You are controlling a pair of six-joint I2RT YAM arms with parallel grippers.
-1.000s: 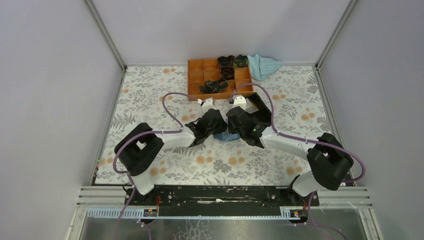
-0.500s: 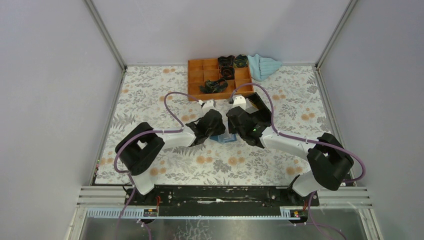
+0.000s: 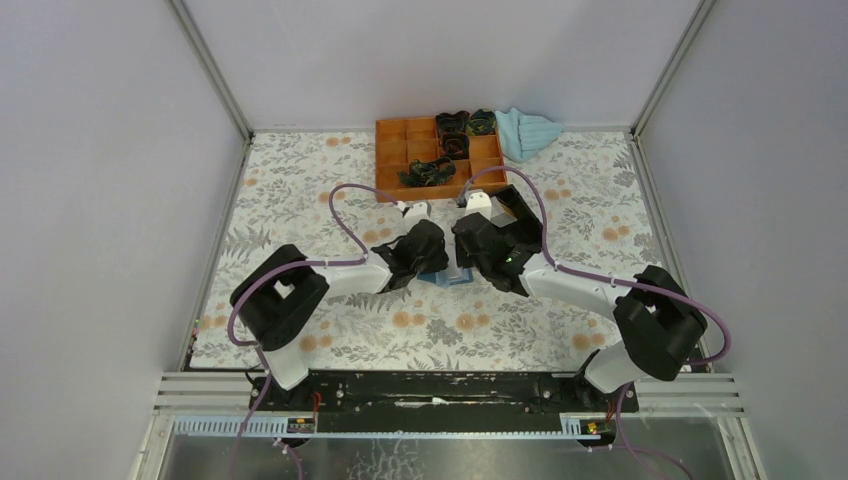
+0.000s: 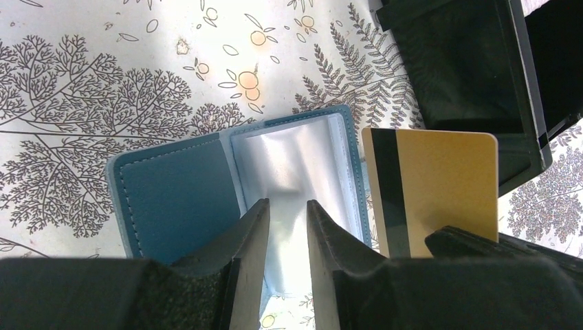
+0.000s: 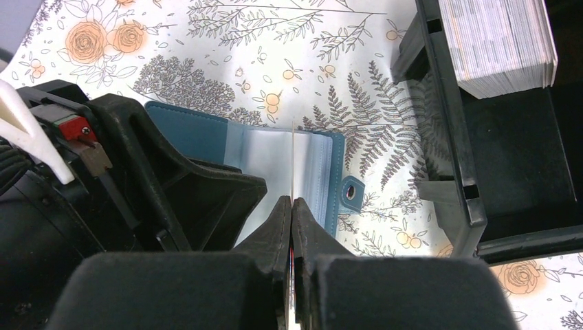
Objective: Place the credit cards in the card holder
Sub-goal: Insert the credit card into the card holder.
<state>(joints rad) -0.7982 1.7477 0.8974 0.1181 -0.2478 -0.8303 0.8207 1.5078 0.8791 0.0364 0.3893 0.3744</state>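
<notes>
The card holder (image 4: 172,199) lies open on the floral table, teal cover at left, clear sleeves at right. It also shows in the right wrist view (image 5: 323,172), clasp tab toward the black box, and as a blue sliver in the top view (image 3: 447,278). My left gripper (image 4: 287,204) is open with a narrow gap, its tips over the sleeves. My right gripper (image 5: 291,201) is shut on a tan-gold credit card (image 4: 440,185) with a black stripe. It holds the card upright, edge-on (image 5: 293,155), over the sleeves' right part.
A black box (image 5: 481,158) holding a stack of cards (image 5: 498,41) stands just right of the holder. The orange compartment tray (image 3: 437,155) and the light blue cloth (image 3: 525,130) are at the back. The two grippers (image 3: 445,250) are close together.
The left gripper has shifted slightly over the holder, and less of the blue holder shows between the grippers. The right gripper still holds the card.
</notes>
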